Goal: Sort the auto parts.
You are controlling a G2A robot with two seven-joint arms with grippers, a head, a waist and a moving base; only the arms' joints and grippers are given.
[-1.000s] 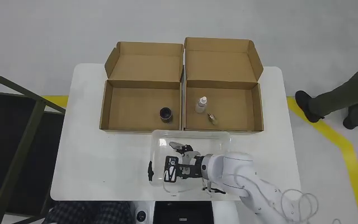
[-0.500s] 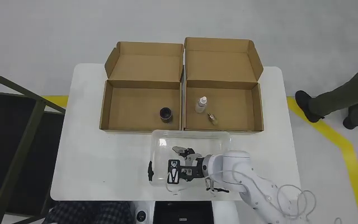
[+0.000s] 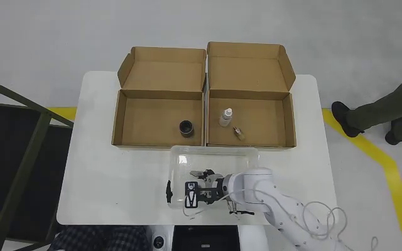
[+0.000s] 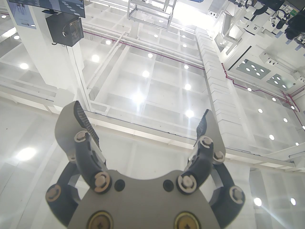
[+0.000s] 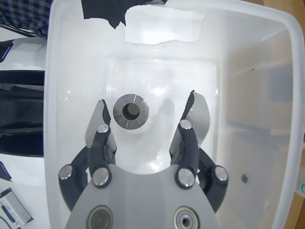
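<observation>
Shifted a little downward since a second ago: right gripper (image 5: 147,97), far finger drawn along the same way. Boxes and their contents unmoved.

Now low inside one clear bin (image 3: 217,148) at the middle of the near edge, pointing toward the bin's left wall. Fingers spread wide, gripping nothing. One grey ring (image 5: 130,111) with a dark centre lying flat on the bin floor between the fingers, just beside the near-side finger (image 5: 100,120) and well apart from the far one; contact there impossible to tell. One small dark speck (image 5: 244,178) on the bin's far wall. One patch of black tape (image 5: 114,1) and one patch of white paper (image 5: 162,24) on the left wall, touching each other.

Two open cardboard boxes side by side along the far edge, walls touching, lids folded back. In the left box (image 3: 144,122): one dark round part (image 3: 186,128) near its near-right corner. In the right box (image 3: 270,122): one small white bottle (image 3: 225,117) and one small metal piece (image 3: 237,132), near each other by its left wall, not touching.

Turned up toward the ceiling, left gripper (image 4: 141,107), fingers wide apart, empty.
</observation>
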